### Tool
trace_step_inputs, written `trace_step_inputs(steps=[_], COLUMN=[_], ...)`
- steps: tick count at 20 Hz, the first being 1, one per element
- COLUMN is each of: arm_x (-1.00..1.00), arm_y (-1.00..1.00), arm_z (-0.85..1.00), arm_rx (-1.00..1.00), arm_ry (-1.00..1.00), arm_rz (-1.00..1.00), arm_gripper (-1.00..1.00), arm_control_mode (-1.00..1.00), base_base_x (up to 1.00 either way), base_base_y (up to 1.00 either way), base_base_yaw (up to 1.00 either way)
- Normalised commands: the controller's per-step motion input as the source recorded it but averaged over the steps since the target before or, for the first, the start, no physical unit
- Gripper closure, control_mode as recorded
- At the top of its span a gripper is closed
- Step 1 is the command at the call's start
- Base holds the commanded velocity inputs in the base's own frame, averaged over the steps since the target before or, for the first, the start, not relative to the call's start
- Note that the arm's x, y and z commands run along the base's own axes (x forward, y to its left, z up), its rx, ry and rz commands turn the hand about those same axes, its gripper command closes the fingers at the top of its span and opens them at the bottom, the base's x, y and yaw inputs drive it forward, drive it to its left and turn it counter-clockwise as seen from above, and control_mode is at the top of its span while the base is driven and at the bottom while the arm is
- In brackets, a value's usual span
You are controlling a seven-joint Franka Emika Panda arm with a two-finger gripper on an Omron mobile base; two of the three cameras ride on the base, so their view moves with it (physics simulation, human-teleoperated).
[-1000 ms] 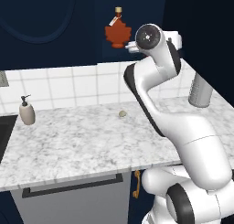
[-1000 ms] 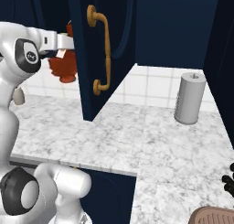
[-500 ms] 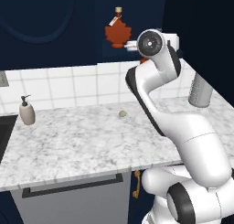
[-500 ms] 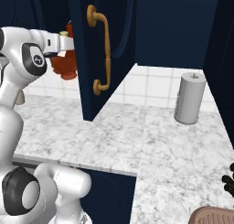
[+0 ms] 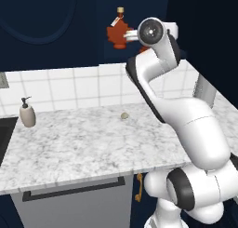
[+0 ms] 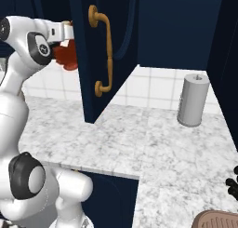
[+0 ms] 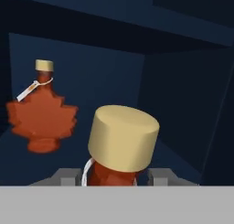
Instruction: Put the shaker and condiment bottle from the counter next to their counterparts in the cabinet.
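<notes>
In front of the cabinet [image 7: 183, 90] opening, the pincer [image 7: 114, 176] grips the condiment bottle [image 7: 119, 147] by its neck, with the counterpart bottle [image 7: 41, 115] farther in on the shelf. Judged risks: knocking that bottle over, or catching the open door [image 6: 104, 50]. Marble surface [image 5: 83, 143] below carries a paper-towel roll [image 6: 193, 100], a soap dispenser [image 5: 27, 113] and a small shaker [image 5: 124, 115].

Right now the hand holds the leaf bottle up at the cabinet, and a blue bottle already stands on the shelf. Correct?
Not quite. The bottle on the shelf is red-orange, a second maple-leaf bottle, as the hand view shows. The hand does hold its leaf bottle up at the cabinet.
</notes>
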Motion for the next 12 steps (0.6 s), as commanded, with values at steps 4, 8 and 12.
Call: trace_step_inputs(steps=[4,8,12], arm_x=[0.53,0.56,0.51], arm_y=[0.15,0.04,0.0], arm_z=[0.07,0.06,0.17], arm_rx=[0.0,0.0,0.01], arm_ry=[-0.04,-0.06,-0.1], arm_rz=[0.08,0.09,0.1], arm_gripper=[1.0,1.0,1.0], arm_control_mode=[-1.0,-1.0,-1.0], base_base_x=[0.0,0.0,0.0], base_base_y=[0.0,0.0,0.0], base_base_yaw=[0.0,0.0,0.0])
